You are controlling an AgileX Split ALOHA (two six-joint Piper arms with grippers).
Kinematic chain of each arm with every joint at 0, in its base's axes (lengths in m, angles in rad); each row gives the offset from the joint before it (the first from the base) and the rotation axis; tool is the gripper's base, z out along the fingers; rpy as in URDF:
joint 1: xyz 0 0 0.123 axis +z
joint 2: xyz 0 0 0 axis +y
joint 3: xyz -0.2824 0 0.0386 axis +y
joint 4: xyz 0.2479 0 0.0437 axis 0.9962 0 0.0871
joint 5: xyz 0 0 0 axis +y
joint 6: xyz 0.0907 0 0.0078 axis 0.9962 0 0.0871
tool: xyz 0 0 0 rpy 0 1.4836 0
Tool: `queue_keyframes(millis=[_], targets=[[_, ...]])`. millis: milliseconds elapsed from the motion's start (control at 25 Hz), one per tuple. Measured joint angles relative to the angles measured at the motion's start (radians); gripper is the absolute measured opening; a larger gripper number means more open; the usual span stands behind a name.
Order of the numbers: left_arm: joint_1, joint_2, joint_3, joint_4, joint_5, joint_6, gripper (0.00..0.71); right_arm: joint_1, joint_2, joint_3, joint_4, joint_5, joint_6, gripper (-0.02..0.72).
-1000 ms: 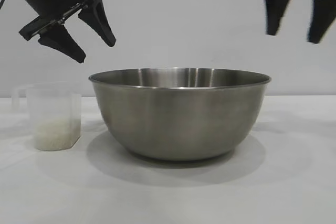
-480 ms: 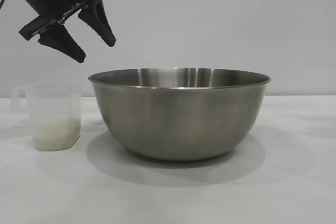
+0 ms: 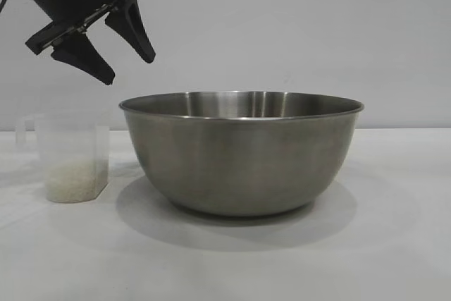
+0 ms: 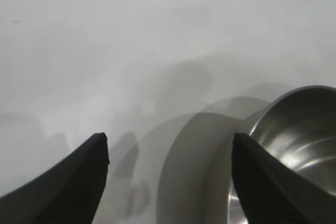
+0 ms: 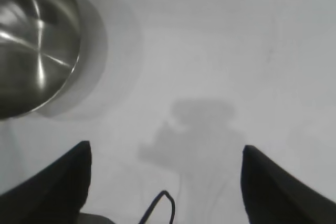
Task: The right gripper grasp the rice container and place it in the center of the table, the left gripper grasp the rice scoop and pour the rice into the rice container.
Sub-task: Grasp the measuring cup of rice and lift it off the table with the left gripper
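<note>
The rice container (image 3: 239, 160), a wide steel bowl, stands in the middle of the white table (image 3: 394, 244). To its left stands the rice scoop (image 3: 70, 153), a clear cup with rice (image 3: 74, 182) in its bottom. My left gripper (image 3: 129, 68) hangs open and empty above the scoop, tilted, close to the bowl's left rim. Its wrist view shows the left gripper (image 4: 169, 137) with the rice container (image 4: 294, 145) just beyond one finger. The right gripper (image 5: 165, 148) is out of the exterior view; its wrist view shows it open over bare table, the rice container (image 5: 31, 40) off to one side.
A plain white wall stands behind the table. A thin black cable loop (image 5: 165, 203) hangs between the right gripper's fingers in its wrist view. Bare table lies in front of and to the right of the bowl.
The right gripper, seen open at the exterior view's top right a second ago, has risen out of that view. The left gripper, bowl and scoop have not moved.
</note>
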State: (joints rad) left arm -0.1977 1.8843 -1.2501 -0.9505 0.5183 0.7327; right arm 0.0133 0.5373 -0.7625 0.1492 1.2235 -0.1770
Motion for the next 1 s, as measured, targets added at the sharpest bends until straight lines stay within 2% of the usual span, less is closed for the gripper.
queue_keyframes(millis=[320,520,600,760,1000], targets=[[0.0,0.0,0.0,0.019,0.0,0.002,0.437,0.0,-0.272,0.218,-0.017,-0.017,0.0,0.503],[0.0,0.0,0.0,0.035,0.004,0.002,0.437,0.0,-0.368,0.259,-0.025,-0.059,0.006,0.503],[0.0,0.0,0.0,0.035,0.006,0.002,0.437,0.0,-0.396,0.273,-0.047,-0.073,0.036,0.503],[0.0,0.0,0.0,0.037,0.006,0.0,0.437,0.0,-0.432,0.274,-0.12,-0.082,0.145,0.503],[0.0,0.0,0.0,0.038,0.004,0.0,0.437,0.0,-0.47,0.274,-0.11,-0.082,0.139,0.503]])
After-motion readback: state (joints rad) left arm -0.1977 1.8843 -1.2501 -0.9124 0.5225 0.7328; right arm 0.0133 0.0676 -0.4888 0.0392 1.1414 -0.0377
